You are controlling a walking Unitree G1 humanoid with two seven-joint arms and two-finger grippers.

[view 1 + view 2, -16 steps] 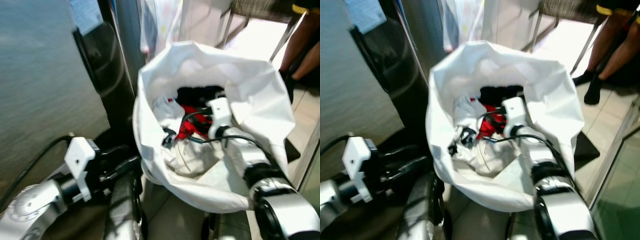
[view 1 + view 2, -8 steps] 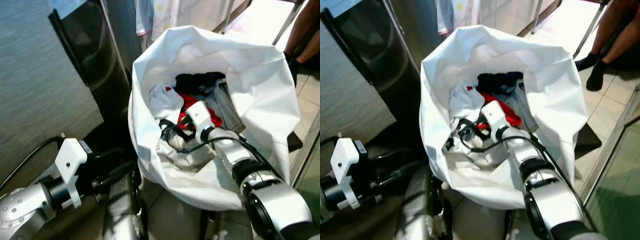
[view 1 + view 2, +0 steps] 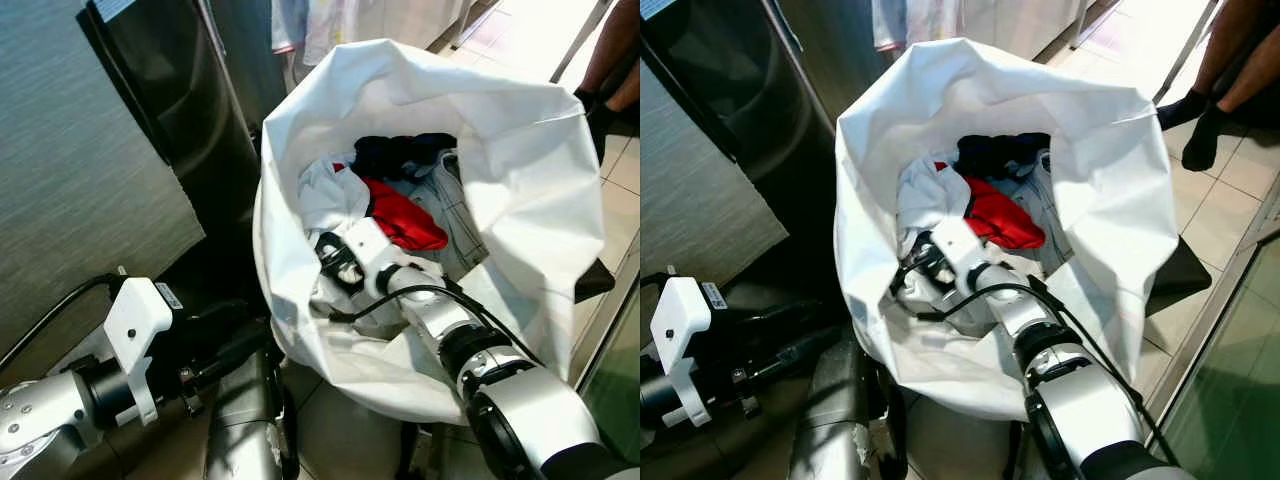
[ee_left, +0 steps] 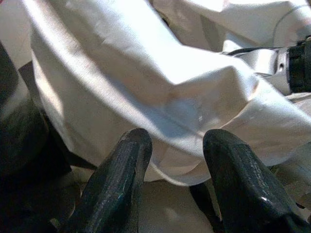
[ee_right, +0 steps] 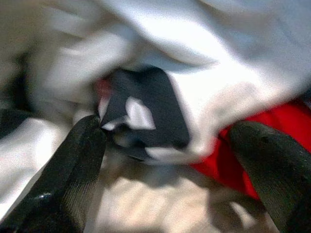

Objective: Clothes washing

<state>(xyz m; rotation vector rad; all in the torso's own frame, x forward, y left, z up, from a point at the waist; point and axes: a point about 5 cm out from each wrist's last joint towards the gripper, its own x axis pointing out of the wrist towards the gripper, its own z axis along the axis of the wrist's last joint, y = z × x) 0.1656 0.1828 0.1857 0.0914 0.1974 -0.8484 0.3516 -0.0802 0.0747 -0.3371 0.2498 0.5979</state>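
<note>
Left eye view shows the left gripper (image 3: 235, 345) low at 8 o'clock, fingers spread apart, just outside the white laundry bag (image 3: 520, 200). The right gripper (image 5: 165, 150) is inside the bag, fingers wide over the clothes. A white cloth (image 3: 325, 195) and a red cloth (image 3: 400, 220) lie past it at 12 o'clock. Dark clothes (image 3: 400, 152) sit farthest back. A dark washing machine (image 3: 170, 90) stands at 10 o'clock.

A white laundry bag (image 3: 520, 180) is seen, filled with a red garment (image 3: 403, 220), dark navy clothing (image 3: 395, 152) and white cloth (image 3: 325, 195).
</note>
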